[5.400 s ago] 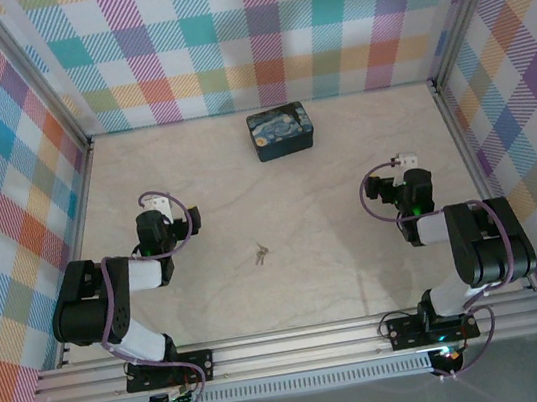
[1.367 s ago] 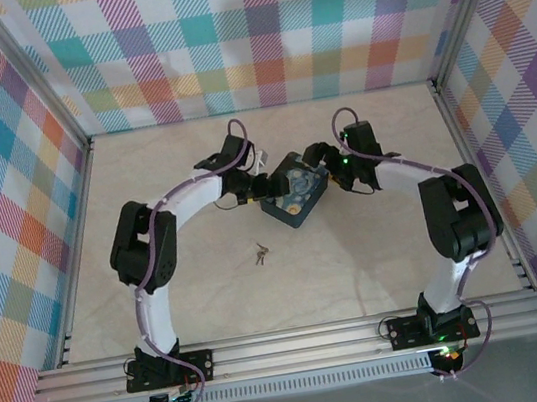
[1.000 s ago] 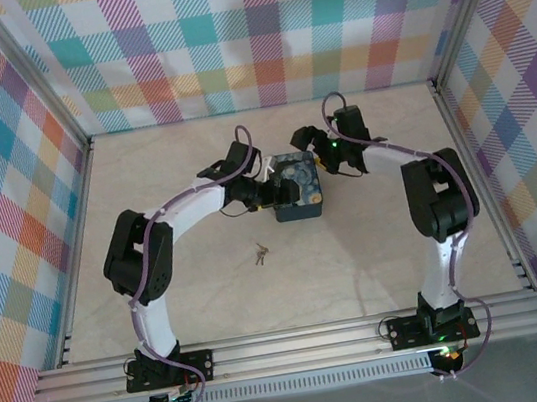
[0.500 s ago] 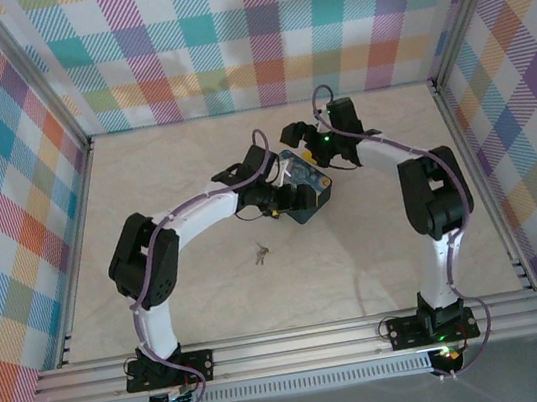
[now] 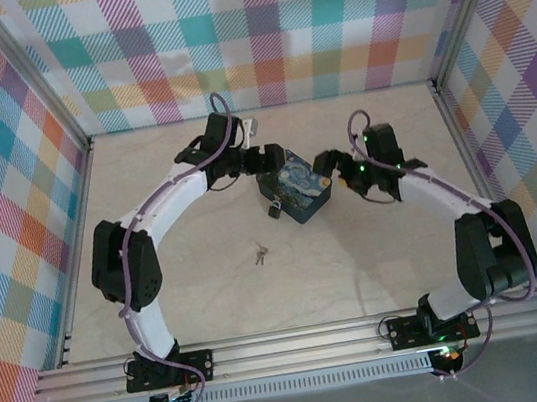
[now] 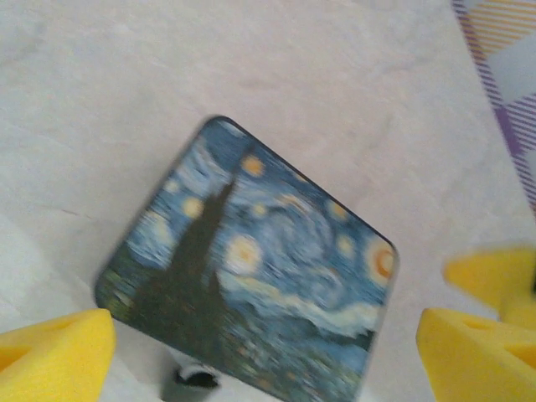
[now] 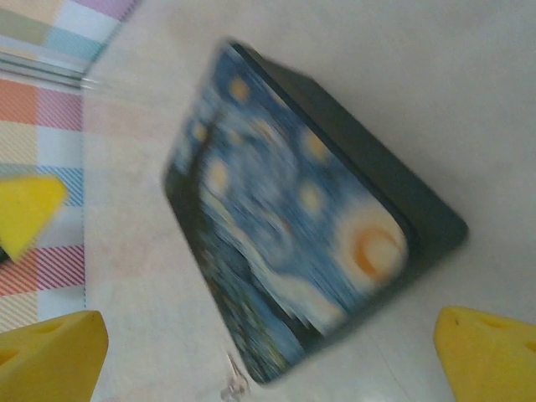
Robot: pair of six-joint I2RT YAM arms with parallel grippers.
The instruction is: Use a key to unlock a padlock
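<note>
On a pale, marbled table (image 5: pixel 163 308), hemmed by pastel plaid walls (image 5: pixel 263 30) and aluminium rails (image 5: pixel 300 343): a dark blue painted tin (image 5: pixel 299 188) near the middle, lying askew. Just beside its near-left corner, the padlock (image 5: pixel 274 210), dark and tiny. Nearer the arms and apart from it, the key (image 5: pixel 260 255), flat on bare surface. Over the tin from the left, the left claw (image 6: pixel 264 347), fingers spread wide, gripping nothing. From the right, the right claw (image 7: pixel 270 352), likewise spread and empty.
</note>
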